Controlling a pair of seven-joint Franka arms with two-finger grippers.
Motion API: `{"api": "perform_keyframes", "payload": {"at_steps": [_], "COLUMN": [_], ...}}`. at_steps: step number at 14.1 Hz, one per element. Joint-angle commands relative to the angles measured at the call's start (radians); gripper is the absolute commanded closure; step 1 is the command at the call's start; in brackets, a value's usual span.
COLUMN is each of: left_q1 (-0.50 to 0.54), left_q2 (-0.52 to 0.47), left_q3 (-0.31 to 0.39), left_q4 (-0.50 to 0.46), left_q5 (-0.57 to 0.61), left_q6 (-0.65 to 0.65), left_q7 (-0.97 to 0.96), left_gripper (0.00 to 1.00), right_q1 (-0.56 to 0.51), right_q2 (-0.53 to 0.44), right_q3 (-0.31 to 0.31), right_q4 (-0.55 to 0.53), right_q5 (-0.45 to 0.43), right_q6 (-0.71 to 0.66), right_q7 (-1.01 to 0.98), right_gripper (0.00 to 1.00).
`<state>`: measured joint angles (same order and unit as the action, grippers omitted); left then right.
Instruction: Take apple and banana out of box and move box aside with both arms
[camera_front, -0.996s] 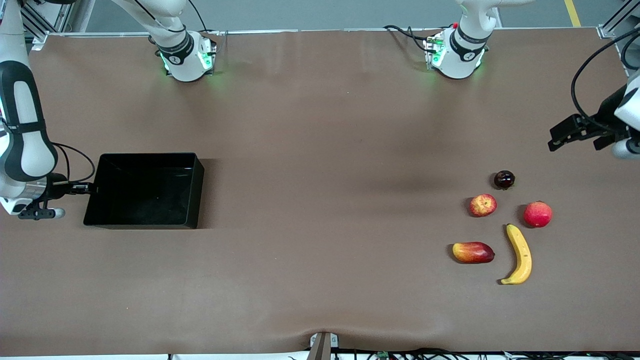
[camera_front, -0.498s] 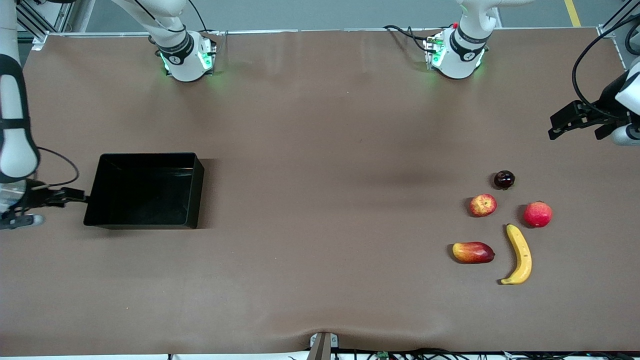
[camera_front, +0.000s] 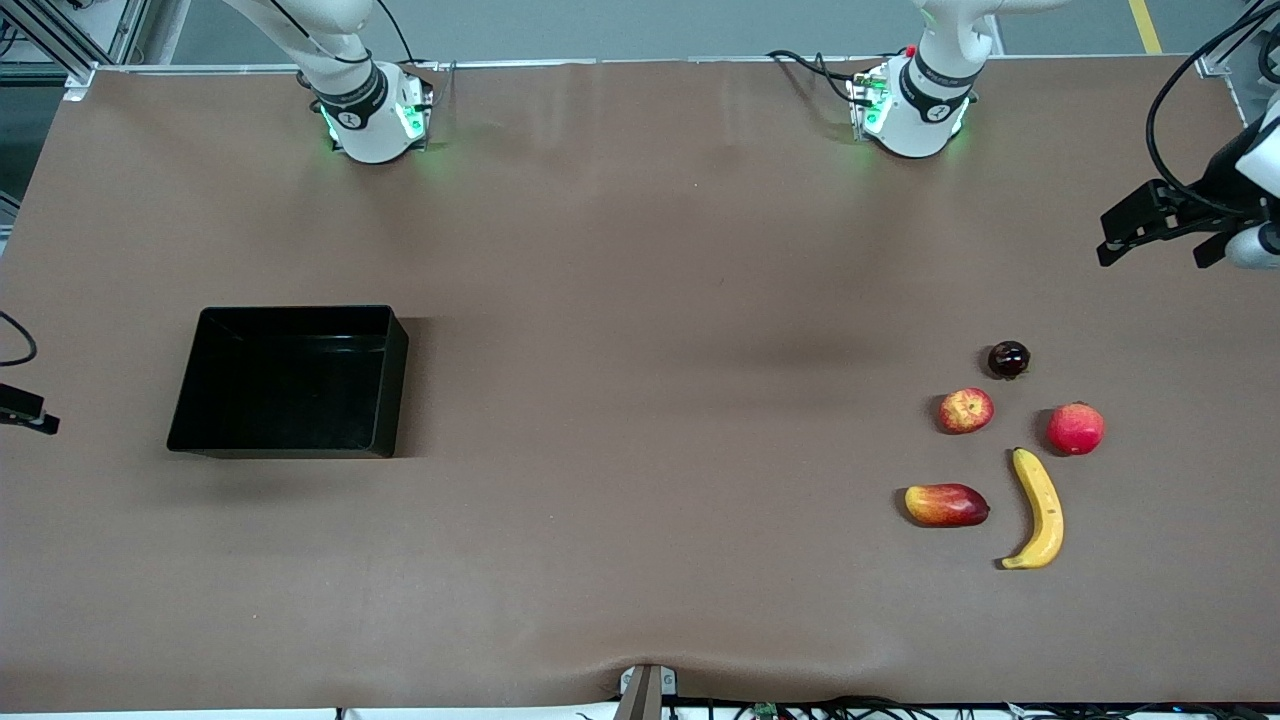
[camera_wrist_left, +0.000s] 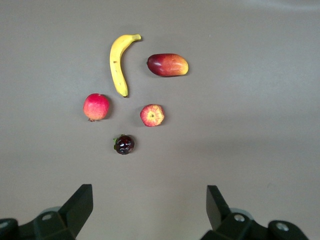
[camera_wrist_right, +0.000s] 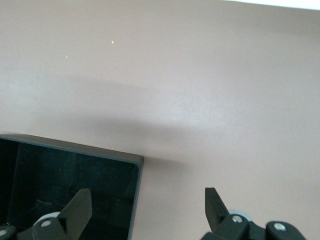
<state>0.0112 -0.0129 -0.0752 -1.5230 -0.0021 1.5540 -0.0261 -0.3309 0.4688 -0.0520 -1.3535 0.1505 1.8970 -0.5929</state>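
The black box sits empty toward the right arm's end of the table; one corner of it shows in the right wrist view. The yellow banana and the small red-and-yellow apple lie toward the left arm's end, and both show in the left wrist view: the banana and the apple. My left gripper is open and empty, up over bare table away from the fruits. My right gripper is open and empty; only a black tip shows in the front view, apart from the box.
A mango-like fruit, a plain red round fruit and a small dark round fruit lie around the apple and banana. The brown table's wide middle lies between the box and the fruits.
My right arm has drawn back from the box's end wall and mostly left the front view. My left gripper has drifted slightly toward the bases. The box and fruits have not moved.
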Motion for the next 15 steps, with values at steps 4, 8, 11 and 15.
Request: {"api": "perform_keyframes", "payload": {"at_steps": [4,8,11,15], "left_q1": [0.01,0.006,0.007,0.004], "left_q2": [-0.051,-0.05,-0.044,-0.041], "left_q3": [-0.041,-0.043,-0.043,-0.043], "left_q4": [-0.022,-0.026,-0.028,-0.025], "left_q5": [-0.022,-0.021,-0.021,-0.021], "left_q6": [-0.055,-0.052,-0.034,-0.018], "left_q7": [-0.005,-0.006,-0.006,-0.005], "left_gripper": [0.0,0.0,0.0,0.0], "right_q1": [-0.011,0.065,0.052,0.14], "right_q2": [-0.036,-0.042,-0.058,-0.147], "right_q3": [0.011,0.009,0.012,0.007], "right_q4": [0.037,0.151,0.16,0.162], "right_q5": [0.055,-0.042,0.047,-0.053], "right_q6": [-0.07,-0.076,-0.134,-0.231], "right_q7": [-0.147,-0.205,-0.2,-0.065], "right_gripper": [0.0,0.0,0.0,0.0]}}
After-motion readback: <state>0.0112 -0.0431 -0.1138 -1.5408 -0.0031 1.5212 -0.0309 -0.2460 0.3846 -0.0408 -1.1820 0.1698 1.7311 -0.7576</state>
